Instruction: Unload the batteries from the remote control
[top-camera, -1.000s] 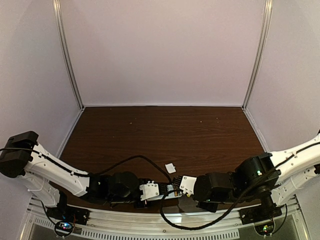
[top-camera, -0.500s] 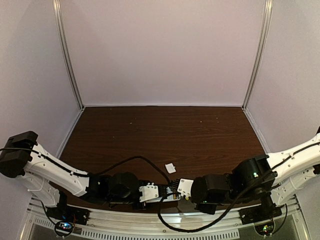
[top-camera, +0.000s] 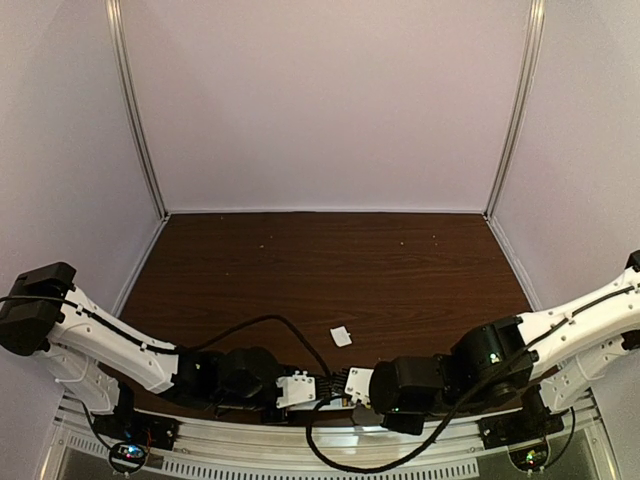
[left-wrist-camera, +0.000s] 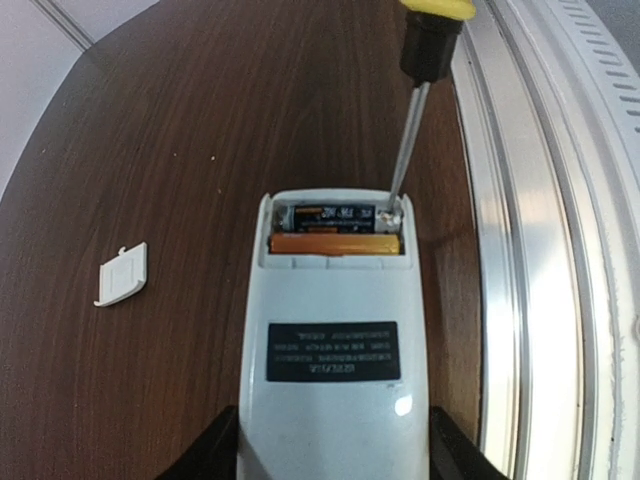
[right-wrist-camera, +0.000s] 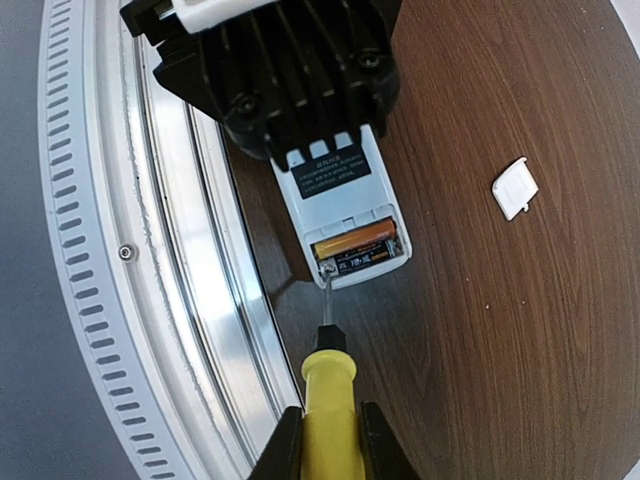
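Observation:
The remote control lies back-up, held at its sides by my shut left gripper, just above the wood at the table's near edge. Its battery bay is open: the dark battery lies at the remote's end and the orange battery lies beside it. My right gripper is shut on the yellow-handled screwdriver. The screwdriver's tip sits in the bay's corner at the dark battery's end. In the right wrist view, the remote and both batteries show below the left gripper. In the top view, the two grippers meet.
A small white square piece lies on the wood away from the remote, also seen in the top view. The ribbed metal rail of the table's near edge runs close beside the remote. Black cables loop over the arms.
My right arm has moved left and toward the near edge, bringing the screwdriver up to the remote. The left gripper has shifted slightly toward the near edge.

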